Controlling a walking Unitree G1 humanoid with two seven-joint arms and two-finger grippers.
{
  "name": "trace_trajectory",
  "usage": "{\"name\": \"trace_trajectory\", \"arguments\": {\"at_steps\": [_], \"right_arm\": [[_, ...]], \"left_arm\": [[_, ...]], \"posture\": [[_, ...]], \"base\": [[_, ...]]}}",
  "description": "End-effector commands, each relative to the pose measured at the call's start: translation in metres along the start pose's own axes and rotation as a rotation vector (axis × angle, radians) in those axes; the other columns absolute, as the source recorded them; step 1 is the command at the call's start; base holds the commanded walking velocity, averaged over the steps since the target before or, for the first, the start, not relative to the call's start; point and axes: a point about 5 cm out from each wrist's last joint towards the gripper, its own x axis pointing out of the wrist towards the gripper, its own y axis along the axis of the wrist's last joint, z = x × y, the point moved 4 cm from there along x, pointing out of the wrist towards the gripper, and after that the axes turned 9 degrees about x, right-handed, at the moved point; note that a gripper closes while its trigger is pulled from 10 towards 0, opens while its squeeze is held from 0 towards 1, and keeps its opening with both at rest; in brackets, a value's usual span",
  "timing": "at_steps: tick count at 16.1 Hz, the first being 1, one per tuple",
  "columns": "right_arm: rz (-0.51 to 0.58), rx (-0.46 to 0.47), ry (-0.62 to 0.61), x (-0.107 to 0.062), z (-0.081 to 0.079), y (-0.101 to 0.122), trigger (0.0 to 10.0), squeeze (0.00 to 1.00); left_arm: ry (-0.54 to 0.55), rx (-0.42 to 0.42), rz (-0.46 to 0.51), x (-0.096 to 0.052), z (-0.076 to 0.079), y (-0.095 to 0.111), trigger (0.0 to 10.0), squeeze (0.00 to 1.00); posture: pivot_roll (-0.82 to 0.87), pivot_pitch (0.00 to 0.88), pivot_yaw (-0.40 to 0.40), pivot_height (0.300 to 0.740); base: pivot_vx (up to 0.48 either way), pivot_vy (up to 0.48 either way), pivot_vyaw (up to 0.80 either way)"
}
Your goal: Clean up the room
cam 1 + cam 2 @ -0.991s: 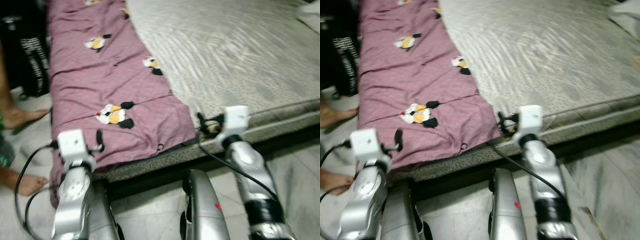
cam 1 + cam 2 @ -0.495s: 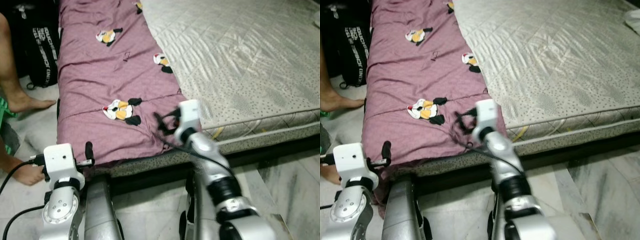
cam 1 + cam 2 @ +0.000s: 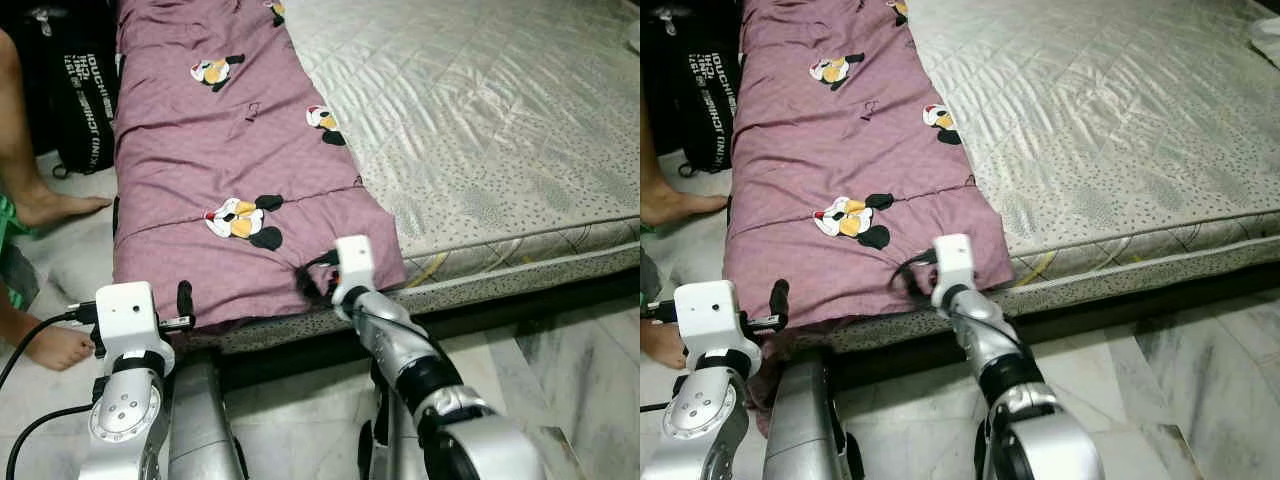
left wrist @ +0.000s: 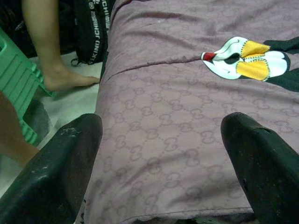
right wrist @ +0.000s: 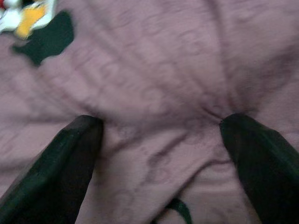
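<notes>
Already spread wide, the right jaws press into the purple sheet at its near hem on the bed, fabric bunching between them. Left jaws hover agape over the sheet's left edge. Soft, light cloth; it will likely drape and slip, so pinch a gathered fold at the corner.

The robot's left hand is raised at the lower left on its silver arm, wrist bent forward, with a black cable trailing from the white wrist block. Its two long black fingers stand wide apart. The right arm reaches forward and inward across the middle, elbow low. The right hand points ahead and down, its two black fingers spread apart, tips pressed down.
</notes>
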Motion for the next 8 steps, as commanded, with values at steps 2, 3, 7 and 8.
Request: {"name": "trace_trajectory", "arguments": {"at_steps": [2,3,7,8], "right_arm": [[0.006,0.102,-0.067,0.004,0.003,0.004,10.0,0.0],[0.045,0.138,-0.143,0.0,0.025,0.012,10.0,0.0],[0.155,0.175,-0.349,-0.018,0.085,0.032,10.0,0.0],[0.164,0.178,-0.37,-0.021,0.091,0.034,10.0,0.0]], "left_arm": [[-0.011,0.009,0.0,0.001,0.001,0.002,10.0,0.0],[-0.014,0.01,0.001,0.002,0.002,0.003,10.0,0.0],[-0.03,0.004,-0.001,0.01,0.005,0.004,10.0,0.0],[-0.032,0.004,-0.001,0.011,0.006,0.004,10.0,0.0]], "posture": [[0.16,0.123,-0.024,0.506],[0.16,0.12,-0.022,0.506],[0.12,0.107,-0.001,0.506],[0.12,0.108,0.0,0.506]], "base": [[0.0,0.0,0.0],[0.0,0.0,0.0],[0.0,0.0,0.0],[0.0,0.0,0.0]]}}
